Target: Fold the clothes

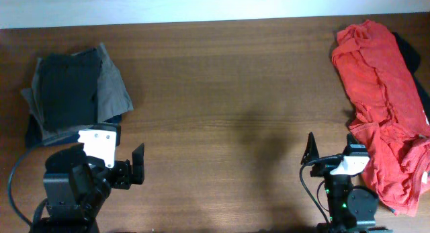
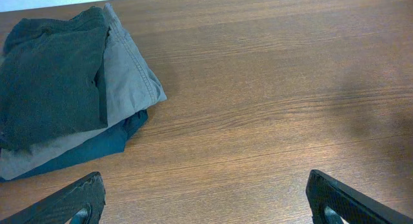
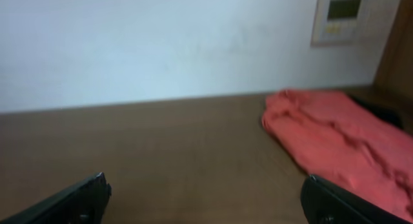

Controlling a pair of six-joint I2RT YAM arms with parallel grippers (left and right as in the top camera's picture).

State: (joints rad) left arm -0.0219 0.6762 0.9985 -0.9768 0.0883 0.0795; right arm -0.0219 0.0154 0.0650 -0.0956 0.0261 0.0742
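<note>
Left arm: matte black housing. A white angular bracket shows small dark screw holes. A black cable loops beside the housing.

Right arm: black body, white wrist cover, green indicator lights, thin black cable.

Left gripper and right gripper: black, wedge-shaped fingers.

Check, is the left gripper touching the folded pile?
Apart. The left wrist view shows bare table between the left gripper and the pile.

matt wood table (grained), crumpled cloth garment
</note>
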